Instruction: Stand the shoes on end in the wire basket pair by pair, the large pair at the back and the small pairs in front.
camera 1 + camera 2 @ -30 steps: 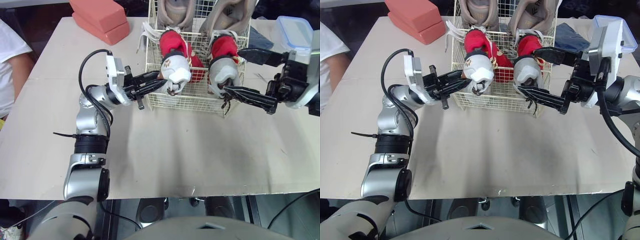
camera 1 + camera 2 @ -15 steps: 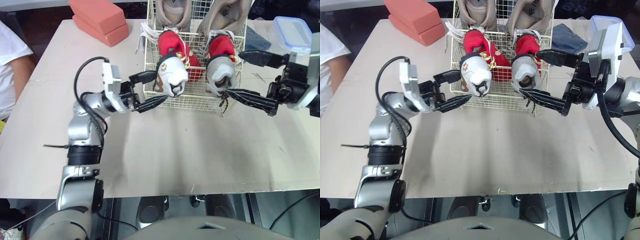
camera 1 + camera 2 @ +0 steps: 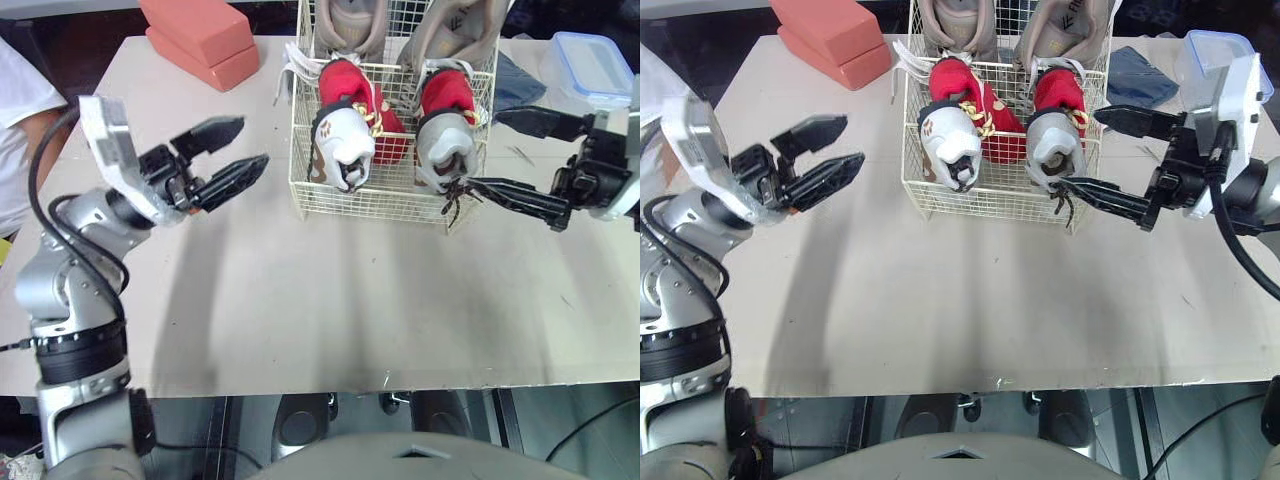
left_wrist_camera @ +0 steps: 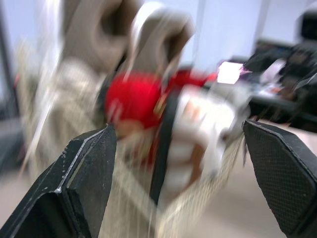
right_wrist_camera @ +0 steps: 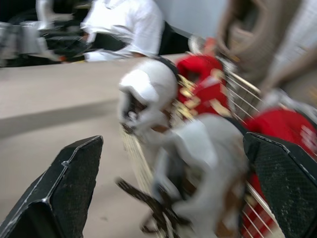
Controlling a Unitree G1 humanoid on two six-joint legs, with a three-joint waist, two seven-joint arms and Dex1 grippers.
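The wire basket [image 3: 390, 205], far centre on the surface [image 3: 350, 300], holds the large pair [image 3: 350, 25] behind and a small pair [image 3: 345, 150] in front, on end. The left gripper [image 3: 252, 141] and right gripper [image 3: 483, 149] flank it, spread and empty. The task looks finished.

I'm seeing bright, even light, soft shadows on the table [image 3: 330, 300]; both wrist views are badly motion-blurred.

Likely a robotics lab: a plain beige desk [image 3: 330, 300], pink blocks [image 3: 200, 40] at the upper left, a lidded plastic box [image 3: 585, 65] upper right, a white-shirted person [image 3: 18, 120] at the left edge.
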